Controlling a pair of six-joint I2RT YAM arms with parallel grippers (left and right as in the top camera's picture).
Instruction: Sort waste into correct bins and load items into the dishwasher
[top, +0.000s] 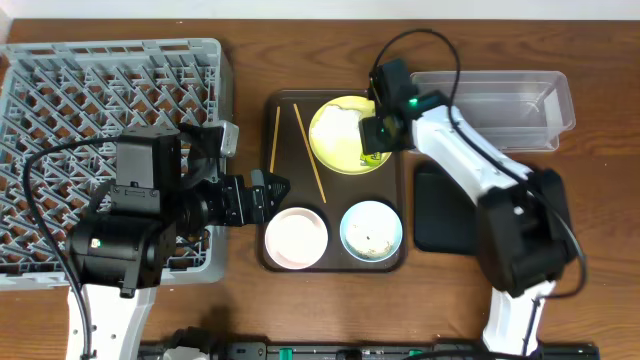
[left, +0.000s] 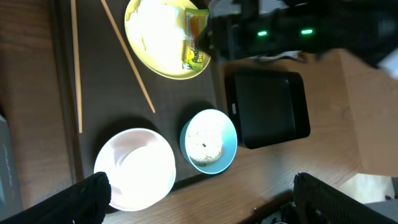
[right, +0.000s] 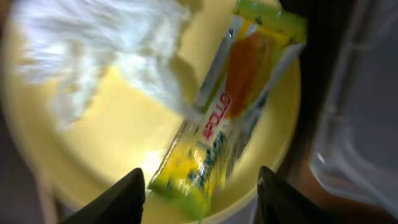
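Note:
The yellow plate (top: 338, 135) sits at the back of the dark brown tray (top: 285, 112) and holds the crumpled tissue (right: 93, 50) and the green-and-orange wrapper (right: 230, 112). My right gripper (right: 199, 199) is open just over the wrapper's near end, fingers either side. It shows in the overhead view (top: 378, 135) at the plate's right edge. The white bowl (top: 296, 238) and the blue bowl (top: 371, 230) with rice scraps sit at the tray's front. Two chopsticks (top: 308, 152) lie on the tray. My left gripper (top: 272, 193) is open and empty above the white bowl's left side.
The grey dish rack (top: 110, 100) stands at the left, under my left arm. The clear tub (top: 500, 105) is at the back right. The black tray (top: 442, 210) lies right of the brown tray, partly under my right arm.

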